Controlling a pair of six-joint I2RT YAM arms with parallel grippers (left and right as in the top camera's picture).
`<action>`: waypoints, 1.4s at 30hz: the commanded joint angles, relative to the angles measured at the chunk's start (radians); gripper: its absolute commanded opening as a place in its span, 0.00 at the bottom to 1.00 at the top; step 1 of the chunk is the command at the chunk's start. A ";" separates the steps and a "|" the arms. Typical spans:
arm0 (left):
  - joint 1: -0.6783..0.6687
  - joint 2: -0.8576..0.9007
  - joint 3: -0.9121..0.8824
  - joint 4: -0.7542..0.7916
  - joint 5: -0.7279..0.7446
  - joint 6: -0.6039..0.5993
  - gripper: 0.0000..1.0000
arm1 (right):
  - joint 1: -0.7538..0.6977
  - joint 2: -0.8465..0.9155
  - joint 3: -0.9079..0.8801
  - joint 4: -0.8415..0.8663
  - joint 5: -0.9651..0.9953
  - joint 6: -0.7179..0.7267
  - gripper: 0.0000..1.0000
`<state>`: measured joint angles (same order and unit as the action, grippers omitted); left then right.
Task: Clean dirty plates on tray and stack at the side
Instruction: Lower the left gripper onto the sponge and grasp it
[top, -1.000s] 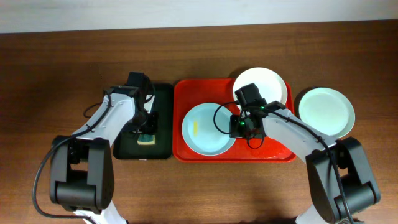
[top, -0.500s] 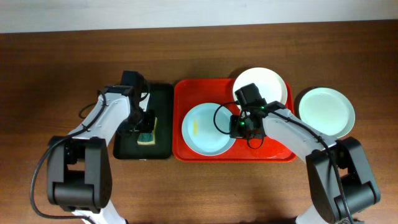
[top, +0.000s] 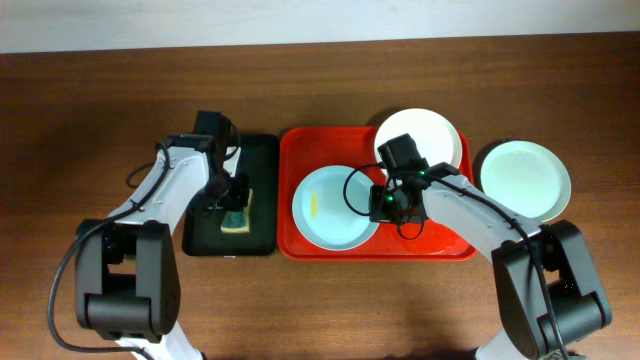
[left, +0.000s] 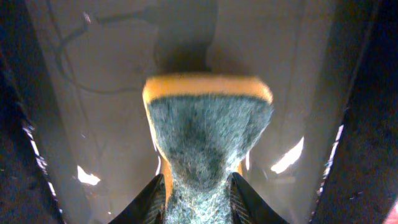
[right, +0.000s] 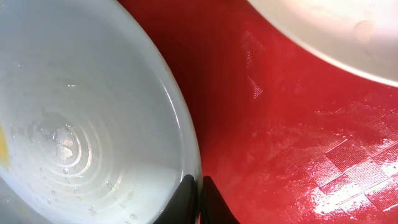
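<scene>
The brown wooden table carries the red tray at its middle, with a smaller dark tray just beside it on the left.

The left arm rises from its base at the near left edge and bends at the elbow by the dark tray's far corner. It then folds back so its wrist points down into that tray. The right arm stretches from its base at the near right, slanting inward and low across the red tray's right half.

A blue-green plate lies flat in the left half of the red tray. A white plate overlaps the tray's far right corner. A pale green plate sits on the table just right of the tray.

The right gripper is at the blue-green plate's right rim, its two fingers nearly together with the thin rim pinched between them.

The left gripper squeezes a sponge, yellow with a grey-green scouring face, which narrows where the fingers clamp it. Its free end is over the wet floor of the dark tray; whether it touches cannot be told.

A small yellow smear marks the blue-green plate left of centre.
</scene>
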<state>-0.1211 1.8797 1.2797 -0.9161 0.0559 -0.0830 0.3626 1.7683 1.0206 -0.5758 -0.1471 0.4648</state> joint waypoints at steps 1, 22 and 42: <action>0.001 0.005 0.027 -0.001 0.018 -0.003 0.33 | -0.004 0.006 -0.007 -0.008 0.002 -0.005 0.06; -0.002 0.006 -0.095 0.093 0.033 -0.018 0.28 | -0.004 0.006 -0.007 -0.008 0.002 -0.005 0.06; -0.002 -0.258 0.120 0.022 -0.030 -0.018 0.00 | -0.003 0.006 -0.016 -0.049 0.001 -0.004 0.28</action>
<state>-0.1219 1.7470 1.3495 -0.8902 0.0486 -0.0982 0.3626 1.7683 1.0203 -0.6235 -0.1474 0.4641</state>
